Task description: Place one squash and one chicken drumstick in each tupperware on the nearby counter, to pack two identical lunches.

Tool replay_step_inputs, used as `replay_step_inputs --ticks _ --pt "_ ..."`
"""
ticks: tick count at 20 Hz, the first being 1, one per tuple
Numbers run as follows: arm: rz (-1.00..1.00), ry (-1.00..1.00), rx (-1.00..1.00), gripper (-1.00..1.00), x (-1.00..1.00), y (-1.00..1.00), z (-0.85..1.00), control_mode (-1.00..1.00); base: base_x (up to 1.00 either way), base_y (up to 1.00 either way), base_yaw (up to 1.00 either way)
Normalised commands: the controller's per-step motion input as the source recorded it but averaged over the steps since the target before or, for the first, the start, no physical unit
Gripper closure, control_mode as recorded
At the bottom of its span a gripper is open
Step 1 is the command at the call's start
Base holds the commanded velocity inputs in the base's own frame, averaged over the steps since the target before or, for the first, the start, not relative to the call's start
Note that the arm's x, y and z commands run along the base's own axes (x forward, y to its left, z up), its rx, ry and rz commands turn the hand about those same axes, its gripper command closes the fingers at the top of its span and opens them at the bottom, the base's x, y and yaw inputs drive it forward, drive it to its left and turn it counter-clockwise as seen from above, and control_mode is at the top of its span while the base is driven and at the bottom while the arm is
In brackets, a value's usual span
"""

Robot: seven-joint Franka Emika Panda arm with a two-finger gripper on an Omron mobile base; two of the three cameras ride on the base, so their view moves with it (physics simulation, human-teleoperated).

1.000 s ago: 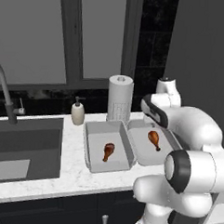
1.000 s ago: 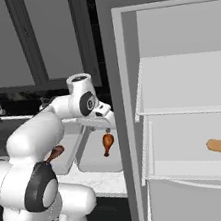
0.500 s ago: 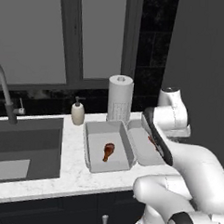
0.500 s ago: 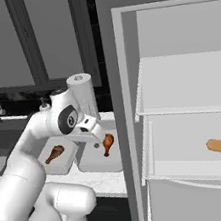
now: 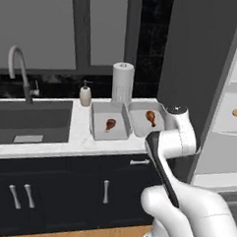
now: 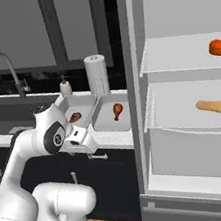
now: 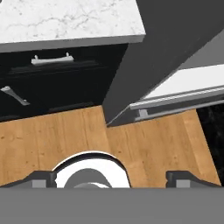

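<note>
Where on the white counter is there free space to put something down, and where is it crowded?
The white marbled counter is bare between the dark sink basin and the left pale grey tub. The back is crowded: soap bottle and paper towel roll behind two touching tubs.

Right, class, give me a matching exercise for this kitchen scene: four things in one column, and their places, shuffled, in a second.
Things:
1. orange-red squash
2. tan squash
3. paper towel roll
4. soap bottle

Places:
A. on the counter, between the sink and the tupperware
B. upper fridge shelf
C. behind the tupperware, on the counter
D. middle fridge shelf

Pairs: 1-B, 2-D, 3-C, 4-A
</note>
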Motion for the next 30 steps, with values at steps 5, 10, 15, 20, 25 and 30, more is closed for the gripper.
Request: replay_step_inputs --ticks 5,10,15,20,25,30 --pt "0.0 0.0 0.0 -1.0 0.0 0.0 0.0 1.0 -0.47 -1.0 0.01" --pt "0.0 0.0 0.0 -1.0 0.0 0.0 0.0 1.0 -0.11 -1.0 0.0" --pt "0.0 0.0 0.0 -1.0 0.0 0.0 0.0 1.0 0.0 -0.86 0.03" --pt "0.0 0.0 0.0 -1.0 0.0 0.0 0.0 1.0 0.29 -0.1 0.02" --pt "0.0 0.0 0.0 -1.0 0.0 0.0 0.0 1.0 0.62 0.0 0.0" --pt "0.12 -0.45 -0.03 -1.0 0.11 -0.33 0.95 -1.0 0.0 0.0 0.0"
